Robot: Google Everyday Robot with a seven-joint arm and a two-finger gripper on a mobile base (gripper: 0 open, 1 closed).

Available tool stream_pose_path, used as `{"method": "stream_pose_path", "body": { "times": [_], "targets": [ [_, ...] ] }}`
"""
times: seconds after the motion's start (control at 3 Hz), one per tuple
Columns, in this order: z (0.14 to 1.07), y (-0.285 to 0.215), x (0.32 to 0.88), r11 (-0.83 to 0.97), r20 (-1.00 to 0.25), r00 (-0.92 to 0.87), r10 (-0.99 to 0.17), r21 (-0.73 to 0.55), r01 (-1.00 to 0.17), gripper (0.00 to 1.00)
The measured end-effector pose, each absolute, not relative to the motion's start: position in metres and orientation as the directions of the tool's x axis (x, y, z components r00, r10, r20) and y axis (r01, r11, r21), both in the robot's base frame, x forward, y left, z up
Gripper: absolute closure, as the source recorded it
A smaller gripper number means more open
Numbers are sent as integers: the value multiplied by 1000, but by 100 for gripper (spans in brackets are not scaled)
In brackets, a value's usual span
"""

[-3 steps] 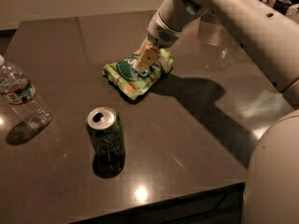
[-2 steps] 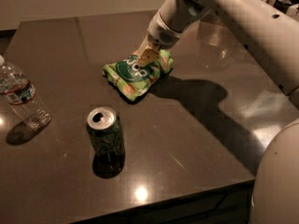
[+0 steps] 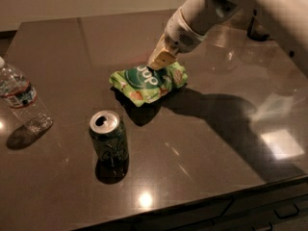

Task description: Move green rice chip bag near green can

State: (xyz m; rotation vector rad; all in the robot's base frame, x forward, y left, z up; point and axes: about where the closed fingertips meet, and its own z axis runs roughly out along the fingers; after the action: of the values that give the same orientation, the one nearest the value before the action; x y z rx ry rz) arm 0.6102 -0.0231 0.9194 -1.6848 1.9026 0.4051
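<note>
The green rice chip bag (image 3: 147,83) is held just above the dark table, logo side up, near the middle. The green can (image 3: 109,138) stands upright with its silver top showing, in front of and a little left of the bag, with a short gap between them. My gripper (image 3: 161,60) is shut on the bag's far upper edge, holding it. The white arm (image 3: 207,11) reaches in from the upper right.
A clear plastic water bottle (image 3: 21,102) stands at the left edge of the table. The table's front edge (image 3: 202,206) runs along the bottom right. The arm's shadow falls on the table right of the bag.
My gripper has risen a little and shifted right, off the middle of the bag. The bag is now off the table and slightly nearer the can. The can and bottle have not moved.
</note>
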Motion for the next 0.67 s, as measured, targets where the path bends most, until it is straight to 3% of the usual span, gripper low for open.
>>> {"method": "stream_pose_path", "body": {
  "times": [0.67],
  "targets": [
    [933,-41,560,165,-612,-54,-789,-126,-978,98]
  ]
}}
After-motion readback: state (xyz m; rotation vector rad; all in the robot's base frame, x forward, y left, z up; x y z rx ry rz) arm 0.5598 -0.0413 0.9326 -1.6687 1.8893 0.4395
